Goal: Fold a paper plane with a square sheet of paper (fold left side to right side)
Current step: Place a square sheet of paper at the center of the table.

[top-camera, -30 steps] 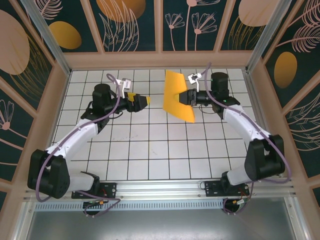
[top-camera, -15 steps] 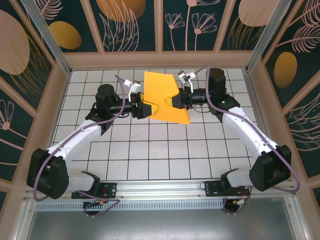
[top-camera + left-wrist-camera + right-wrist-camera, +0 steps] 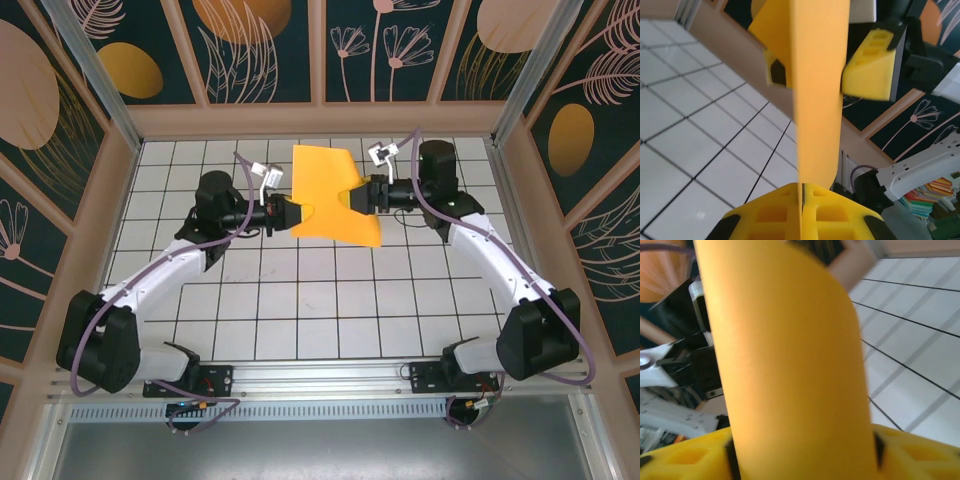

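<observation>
Left hand (image 3: 285,214) now joins right hand (image 3: 358,197) on the raised square sheet of paper (image 3: 325,190); left is clamped, right is opening to let go.

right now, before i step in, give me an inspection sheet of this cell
surface: white grid table, flat, no marks seen
job's things: paper, orange-yellow, held in the air over the table's far half, bowed between the two grippers
clutter: nothing seen
grippers: left gripper shut on the paper's left edge; right gripper opening at its right side
cables: purple cables run along both arms
surroundings: dark walls painted with leaves and orange ovals, in a wooden frame
</observation>
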Motion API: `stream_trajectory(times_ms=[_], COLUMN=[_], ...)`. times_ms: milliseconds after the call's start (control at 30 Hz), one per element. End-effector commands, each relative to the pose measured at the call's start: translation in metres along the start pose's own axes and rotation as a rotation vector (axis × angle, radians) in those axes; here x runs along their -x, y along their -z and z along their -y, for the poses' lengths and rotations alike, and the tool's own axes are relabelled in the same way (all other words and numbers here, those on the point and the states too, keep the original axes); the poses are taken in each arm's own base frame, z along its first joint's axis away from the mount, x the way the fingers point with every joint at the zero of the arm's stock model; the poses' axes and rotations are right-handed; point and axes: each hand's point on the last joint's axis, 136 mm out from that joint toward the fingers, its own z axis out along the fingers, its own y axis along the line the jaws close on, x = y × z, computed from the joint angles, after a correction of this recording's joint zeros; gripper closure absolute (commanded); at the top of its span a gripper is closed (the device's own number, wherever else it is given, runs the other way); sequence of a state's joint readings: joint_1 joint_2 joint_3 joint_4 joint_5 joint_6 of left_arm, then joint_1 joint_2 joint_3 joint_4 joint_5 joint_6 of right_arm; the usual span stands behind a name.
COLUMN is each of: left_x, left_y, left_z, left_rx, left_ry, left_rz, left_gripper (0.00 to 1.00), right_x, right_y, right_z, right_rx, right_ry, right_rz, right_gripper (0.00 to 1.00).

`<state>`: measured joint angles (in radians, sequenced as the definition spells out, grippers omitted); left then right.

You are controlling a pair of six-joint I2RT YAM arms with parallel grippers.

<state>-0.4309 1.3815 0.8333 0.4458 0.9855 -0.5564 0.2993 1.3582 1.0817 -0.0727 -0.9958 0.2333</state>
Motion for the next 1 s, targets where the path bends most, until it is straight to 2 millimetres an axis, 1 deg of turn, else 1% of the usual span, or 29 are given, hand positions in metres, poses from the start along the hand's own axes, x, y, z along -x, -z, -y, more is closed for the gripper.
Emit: stream_trajectory(times_ms=[0,67,200,267,367,500,533,567,733,800,867,900,933,967], left_x=[-0.036,-0.056,-0.092,-0.106,-0.126,-0.145,-0.145,-0.155,-0.167,-0.165,-0.161,-0.157,-0.154,-0.15], left_y=[-0.006,-0.008,-0.009,-0.009,-0.009,-0.008,-0.008,-0.008,-0.005,-0.005,-0.006,-0.007,-0.007,-0.008], left_z=[-0.026,-0.043,-0.076,-0.093,-0.115,-0.136,-0.138,-0.146,-0.155,-0.155,-0.152,-0.151,-0.149,-0.147], left_rx=[0.038,0.07,0.16,0.211,0.279,0.351,0.362,0.381,0.416,0.42,0.412,0.406,0.402,0.396], left_ry=[0.126,0.19,0.298,0.351,0.418,0.47,0.469,0.494,0.522,0.517,0.508,0.501,0.496,0.49], left_rz=[-0.058,-0.093,-0.147,-0.167,-0.202,-0.237,-0.239,-0.26,-0.293,-0.293,-0.285,-0.28,-0.275,-0.269], left_gripper=[0.97,0.98,0.96,0.95,0.94,0.94,0.94,0.94,0.92,0.89,0.83,0.78,0.71,0.68], right_x=[-0.015,-0.025,-0.048,-0.059,-0.075,-0.097,-0.104,-0.11,-0.136,-0.148,-0.16,-0.166,-0.171,-0.176], right_y=[0.013,0.019,0.025,0.022,0.008,-0.025,-0.031,-0.037,-0.062,-0.07,-0.074,-0.074,-0.073,-0.072], right_z=[0.047,0.069,0.113,0.128,0.137,0.141,0.143,0.147,0.158,0.163,0.169,0.172,0.176,0.179], right_rx=[-0.202,-0.287,-0.471,-0.512,-0.496,-0.476,-0.48,-0.487,-0.473,-0.477,-0.497,-0.515,-0.532,-0.547], right_ry=[-0.117,-0.164,-0.272,-0.329,-0.394,-0.427,-0.435,-0.444,-0.49,-0.505,-0.524,-0.534,-0.543,-0.549], right_rz=[0.014,0.015,-0.006,-0.007,-0.017,-0.088,-0.115,-0.139,-0.212,-0.242,-0.276,-0.291,-0.303,-0.314], right_gripper=[0.25,0.22,0.22,0.22,0.25,0.35,0.37,0.39,0.44,0.45,0.47,0.48,0.48,0.48])
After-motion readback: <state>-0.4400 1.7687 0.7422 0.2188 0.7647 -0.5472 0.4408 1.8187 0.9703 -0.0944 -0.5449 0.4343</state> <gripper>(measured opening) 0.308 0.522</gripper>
